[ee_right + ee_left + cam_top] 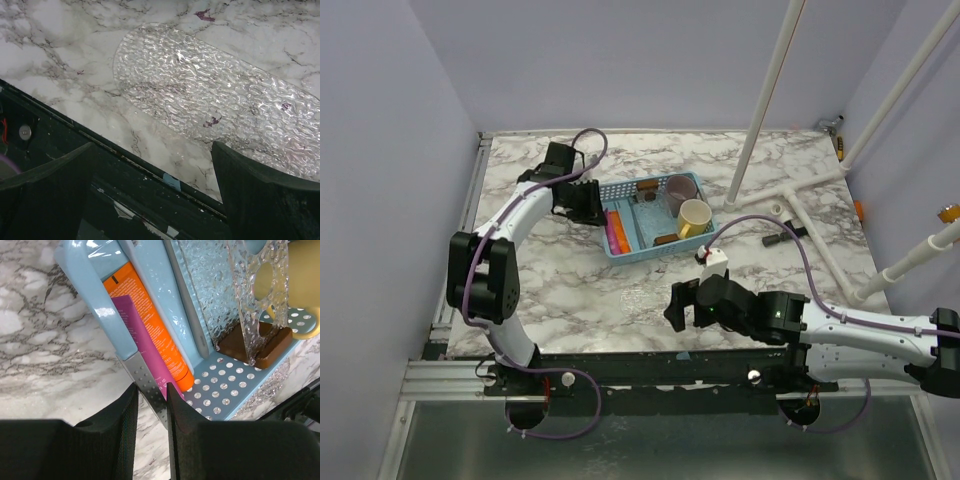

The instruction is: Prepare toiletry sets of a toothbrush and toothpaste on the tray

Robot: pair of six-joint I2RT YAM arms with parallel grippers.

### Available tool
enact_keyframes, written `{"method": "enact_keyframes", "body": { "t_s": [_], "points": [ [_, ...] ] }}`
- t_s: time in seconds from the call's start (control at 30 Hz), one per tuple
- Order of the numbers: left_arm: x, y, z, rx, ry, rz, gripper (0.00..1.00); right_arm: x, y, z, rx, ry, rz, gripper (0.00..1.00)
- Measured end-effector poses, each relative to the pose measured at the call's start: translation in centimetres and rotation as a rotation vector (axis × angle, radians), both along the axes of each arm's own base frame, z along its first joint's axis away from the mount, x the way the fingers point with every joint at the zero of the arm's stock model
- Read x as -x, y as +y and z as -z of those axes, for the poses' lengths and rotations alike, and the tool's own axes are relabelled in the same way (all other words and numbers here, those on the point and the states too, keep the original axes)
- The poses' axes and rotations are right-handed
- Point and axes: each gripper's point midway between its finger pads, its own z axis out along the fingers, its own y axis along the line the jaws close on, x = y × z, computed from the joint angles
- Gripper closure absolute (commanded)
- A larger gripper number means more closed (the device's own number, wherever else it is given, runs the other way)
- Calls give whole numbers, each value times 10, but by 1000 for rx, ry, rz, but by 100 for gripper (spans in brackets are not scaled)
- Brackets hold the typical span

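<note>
The tray (692, 181) is a light blue mesh basket at the table's middle back. Along its left side lie two toothpaste tubes: an orange one (150, 325) and a pink one (137, 332), also seen from above (611, 230). My left gripper (151, 397) hangs over the tray's left wall (95, 295), shut on the grey grip of its rim (150, 390). A long pale blue bar (160, 295) runs beside the orange tube; I cannot tell whether it is the toothbrush. My right gripper (676, 306) stands wide open over the near table edge, with nothing between its fingers (152, 175).
In the tray stand a yellow mug (694, 217), a purple-grey mug (678, 187), a brown block (255, 347) and a clear textured piece (250, 295). A clear textured oval (215, 100) lies on the marble under my right gripper. White pipes (790, 190) cross the right side.
</note>
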Motion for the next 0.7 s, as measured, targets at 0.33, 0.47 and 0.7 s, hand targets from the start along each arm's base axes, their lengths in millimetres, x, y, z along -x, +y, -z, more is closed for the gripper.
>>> {"method": "enact_keyframes", "body": {
  "t_s": [0.33,0.47,0.7],
  "points": [
    [6,-32,19,-31,17,165,100,4,-5,0,-14,6,-10,0],
    [11,-41,21,-24,18,209,100,5,-6,-1,-19,6,-11,0],
    [16,-48,21,-28,4,255,100,5,-6,-1,-23,10,-8,0]
  ]
}}
